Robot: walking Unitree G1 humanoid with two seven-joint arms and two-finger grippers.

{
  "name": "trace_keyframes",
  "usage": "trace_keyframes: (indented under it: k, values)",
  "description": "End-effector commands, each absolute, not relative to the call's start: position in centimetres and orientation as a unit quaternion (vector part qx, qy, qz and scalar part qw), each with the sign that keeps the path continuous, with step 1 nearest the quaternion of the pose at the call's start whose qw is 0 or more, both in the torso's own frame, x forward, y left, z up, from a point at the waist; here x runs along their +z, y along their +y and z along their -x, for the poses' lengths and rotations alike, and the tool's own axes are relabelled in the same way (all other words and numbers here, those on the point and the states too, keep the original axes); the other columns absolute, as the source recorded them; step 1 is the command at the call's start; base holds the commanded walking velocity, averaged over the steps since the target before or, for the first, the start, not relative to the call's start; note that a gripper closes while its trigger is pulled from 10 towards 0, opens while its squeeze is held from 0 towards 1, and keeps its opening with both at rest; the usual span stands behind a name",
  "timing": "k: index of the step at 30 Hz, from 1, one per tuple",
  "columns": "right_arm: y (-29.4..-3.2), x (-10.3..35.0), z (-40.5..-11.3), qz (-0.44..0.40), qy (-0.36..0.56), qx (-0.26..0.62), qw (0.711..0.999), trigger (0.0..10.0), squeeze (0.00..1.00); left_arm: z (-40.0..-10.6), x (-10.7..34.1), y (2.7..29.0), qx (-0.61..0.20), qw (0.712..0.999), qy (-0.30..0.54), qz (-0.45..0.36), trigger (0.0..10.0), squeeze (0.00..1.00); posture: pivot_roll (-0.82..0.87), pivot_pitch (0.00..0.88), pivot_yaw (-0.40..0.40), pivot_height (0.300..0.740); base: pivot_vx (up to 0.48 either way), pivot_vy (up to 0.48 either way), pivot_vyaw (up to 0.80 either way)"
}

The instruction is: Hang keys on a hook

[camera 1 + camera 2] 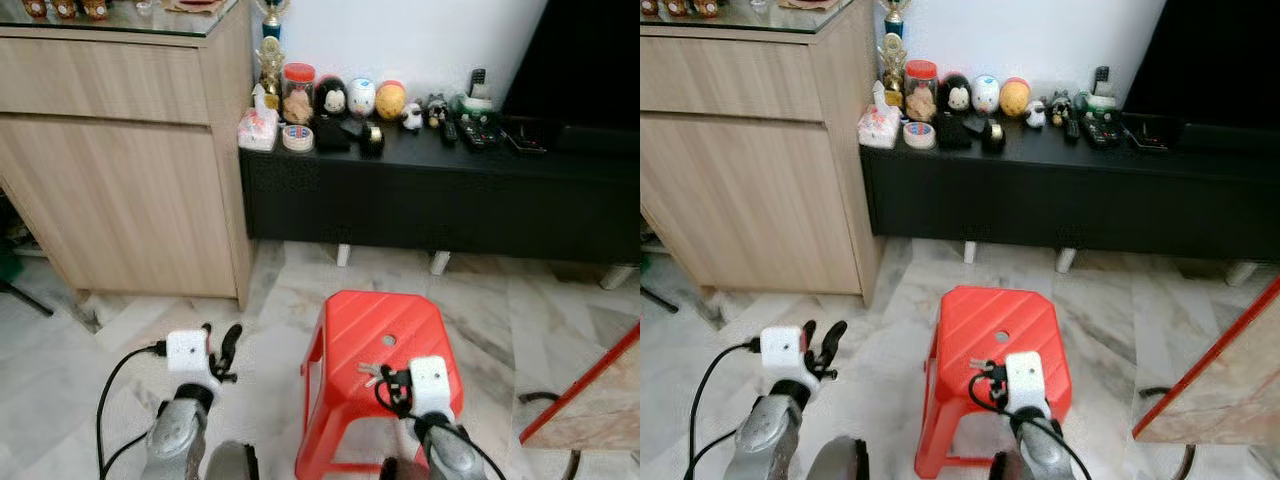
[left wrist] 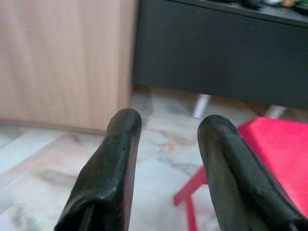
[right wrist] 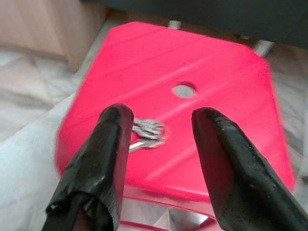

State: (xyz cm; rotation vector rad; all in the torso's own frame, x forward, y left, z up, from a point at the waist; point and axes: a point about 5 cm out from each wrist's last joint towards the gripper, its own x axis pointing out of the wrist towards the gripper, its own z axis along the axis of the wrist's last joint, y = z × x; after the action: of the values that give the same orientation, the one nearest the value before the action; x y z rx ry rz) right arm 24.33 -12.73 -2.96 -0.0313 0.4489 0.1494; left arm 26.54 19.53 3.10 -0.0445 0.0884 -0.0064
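A bunch of silver keys lies on the top of a red plastic stool, near its front edge. My right gripper is open just above the stool, its fingers standing either side of the keys without holding them. My left gripper is open over the marble floor to the left of the stool, with nothing between its fingertips.
A black low cabinet with ornaments, jars and remotes stands behind the stool. A light wooden cupboard stands at the left. A reddish table edge juts in at the right. Marble floor surrounds the stool.
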Motion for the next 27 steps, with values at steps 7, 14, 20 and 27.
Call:
trace_keyframes:
  k: [7, 14, 20, 27]
  values:
    - [-13.1, -2.8, -24.6, 0.011, 0.218, 0.067, 0.974, 10.0, 0.0, -26.6, 3.0, 19.2, -0.006, 0.998, 0.049, 0.025, 10.0, 0.0, 0.07, 0.013, -0.113, 0.623, 0.262, 0.0, 0.0]
    - [-12.9, -2.8, -24.6, 0.013, 0.222, 0.071, 0.972, 10.0, 0.0, -26.7, 2.9, 19.3, -0.005, 0.998, 0.052, 0.026, 10.0, 0.0, 0.07, 0.014, -0.114, 0.623, 0.257, 0.0, 0.0]
    - [-12.7, -3.5, -24.1, 0.026, 0.247, 0.085, 0.965, 10.0, 0.0, -26.6, 2.8, 19.3, -0.004, 0.998, 0.052, 0.028, 10.0, 0.0, 0.07, 0.017, -0.114, 0.623, 0.268, 0.0, 0.0]
    - [-12.5, -4.5, -23.3, 0.028, 0.292, 0.104, 0.95, 10.0, 0.0, -26.7, 2.8, 19.4, -0.004, 0.998, 0.05, 0.031, 10.0, 0.0, 0.07, 0.019, -0.114, 0.623, 0.114, 0.0, 0.0]
